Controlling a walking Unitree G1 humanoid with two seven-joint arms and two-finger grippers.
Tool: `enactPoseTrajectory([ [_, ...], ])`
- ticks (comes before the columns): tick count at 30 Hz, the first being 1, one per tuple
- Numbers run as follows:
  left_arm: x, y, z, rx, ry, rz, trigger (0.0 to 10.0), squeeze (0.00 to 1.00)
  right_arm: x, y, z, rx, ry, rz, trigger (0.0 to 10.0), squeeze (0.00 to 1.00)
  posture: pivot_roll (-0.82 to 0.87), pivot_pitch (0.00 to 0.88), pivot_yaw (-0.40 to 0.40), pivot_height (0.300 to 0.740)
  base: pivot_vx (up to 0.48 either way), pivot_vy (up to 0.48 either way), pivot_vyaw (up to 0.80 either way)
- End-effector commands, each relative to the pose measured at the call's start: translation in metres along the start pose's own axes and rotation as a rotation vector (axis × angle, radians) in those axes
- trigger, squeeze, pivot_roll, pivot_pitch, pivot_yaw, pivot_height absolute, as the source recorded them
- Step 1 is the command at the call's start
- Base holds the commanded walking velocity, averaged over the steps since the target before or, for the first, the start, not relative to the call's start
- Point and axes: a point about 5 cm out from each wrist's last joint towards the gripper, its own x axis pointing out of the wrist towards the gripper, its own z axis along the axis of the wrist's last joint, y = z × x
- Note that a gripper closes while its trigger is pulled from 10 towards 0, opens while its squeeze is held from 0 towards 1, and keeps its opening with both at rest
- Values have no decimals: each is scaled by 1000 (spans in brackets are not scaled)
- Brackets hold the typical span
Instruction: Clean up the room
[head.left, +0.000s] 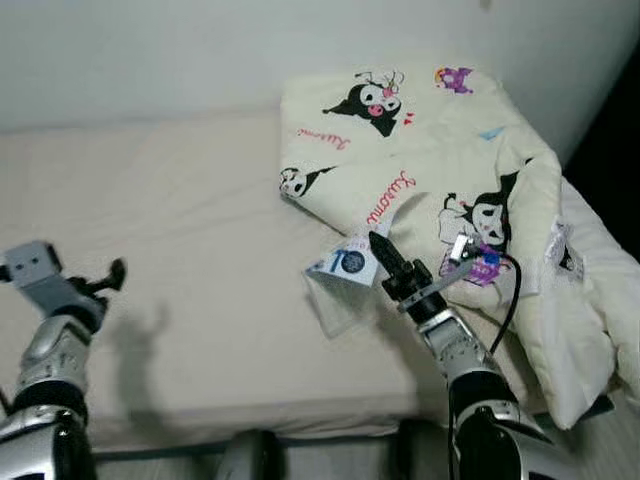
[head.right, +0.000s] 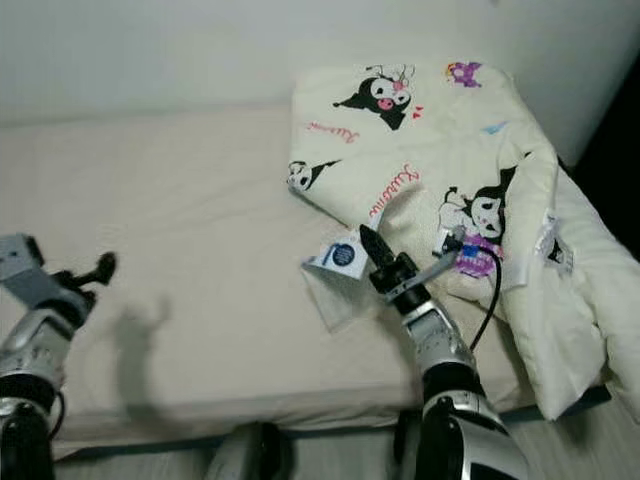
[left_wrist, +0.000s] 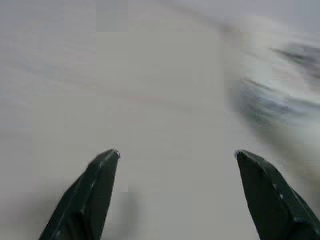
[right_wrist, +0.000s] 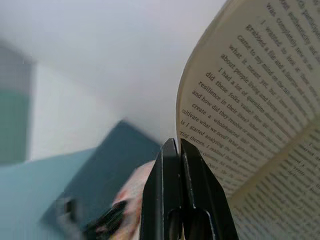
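Observation:
A small open book (head.left: 347, 263) with a white cover and a blue round mark hangs just above the cream bed sheet (head.left: 190, 220), casting a shadow on it. My right gripper (head.left: 380, 246) is shut on the book's edge. In the right wrist view the shut fingers (right_wrist: 175, 150) sit beside a curved printed page (right_wrist: 260, 100). My left gripper (head.left: 108, 276) hovers open over the bed's front left, with nothing between its fingers (left_wrist: 102, 170). The left wrist view is blurred.
A folded cream blanket (head.left: 430, 130) with black cartoon figures lies on the bed's right side, just beyond the book. White bedding (head.left: 590, 300) spills over the right edge. A pale wall (head.left: 200, 50) runs behind the bed. The bed's front edge (head.left: 250, 420) is close to me.

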Motion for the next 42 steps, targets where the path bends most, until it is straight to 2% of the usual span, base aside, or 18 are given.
enactPoseTrajectory([
  [1, 2, -17, -15, -80, 56, -152, 10000, 0, 14, 15, -2, 2, 16, 130, 0, 0, 23, 139, 54, 598, 0, 0, 0],
  [3, 4, -37, -29, -144, 98, -285, 10000, 0, 18, 26, -2, 2, 48, 218, 0, 0, 10, 131, 48, 598, 0, 0, 0],
  [7, 4, -49, -35, -198, 120, -369, 10000, 0, 18, 36, -3, -1, 88, 293, 0, 0, 5, 128, 45, 598, 0, 0, 0],
  [9, 6, -59, -36, -288, 115, -437, 10000, 0, 14, 45, -6, -8, 155, 375, 0, 0, 5, 127, 43, 598, 0, 0, 0],
  [13, 7, -61, -35, -319, 109, -454, 10000, 0, 12, 49, -8, -6, 184, 406, 0, 0, 3, 127, 43, 598, 0, 0, 0],
  [16, 5, -68, -38, -407, 113, -503, 10000, 0, 3, 58, -11, 4, 245, 470, 0, 0, -6, 131, 41, 598, 0, 0, 0],
  [20, 4, -71, -41, -445, 121, -527, 10000, 0, 1, 61, -11, 5, 255, 480, 0, 0, -6, 131, 41, 598, 0, 0, 0],
  [23, -6, -84, -47, -624, 154, -669, 10000, 0, -1, 67, -10, 9, 273, 508, 0, 0, -6, 133, 40, 598, 0, 0, 0],
  [24, -6, -84, -47, -624, 154, -669, 10000, 0, -1, 67, -10, 9, 273, 508, 0, 0, -6, 133, 40, 598, 0, 0, 0],
  [27, -14, -92, -52, -708, 206, -761, 10000, 0, -1, 71, -10, 11, 281, 523, 0, 0, -7, 134, 38, 598, 0, 0, 0],
  [30, -20, -95, -58, -722, 261, -798, 10000, 0, 0, 73, -10, 10, 290, 534, 0, 0, -7, 135, 40, 598, 0, 0, 0],
  [31, -24, -96, -64, -718, 321, -813, 10000, 0, -1, 75, -12, 12, 303, 543, 0, 0, -7, 137, 42, 598, 0, 0, 0],
  [32, -24, -96, -64, -718, 321, -813, 10000, 0, -1, 75, -12, 12, 303, 543, 0, 0, -7, 137, 42, 598, 0, 0, 0],
  [34, -31, -94, -75, -702, 400, -797, 10000, 0, -6, 74, -18, 2, 349, 523, 0, 0, -5, 142, 46, 598, 0, 0, 0],
  [36, -31, -94, -75, -702, 400, -797, 10000, 0, -6, 74, -18, 2, 349, 523, 0, 0, -5, 142, 46, 598, 0, 0, 0],
  [38, -33, -92, -78, -705, 419, -783, 10000, 0, -9, 70, -23, -15, 382, 489, 0, 0, -4, 144, 51, 598, 0, 0, 0],
  [40, -39, -90, -82, -739, 441, -770, 10000, 0, -21, 58, -39, -71, 490, 398, 0, 0, -5, 151, 58, 598, 0, 0, 0],
  [42, -42, -91, -86, -760, 455, -773, 10000, 0, -28, 53, -48, -91, 541, 358, 0, 0, -7, 153, 61, 598, 0, 0, 0],
])
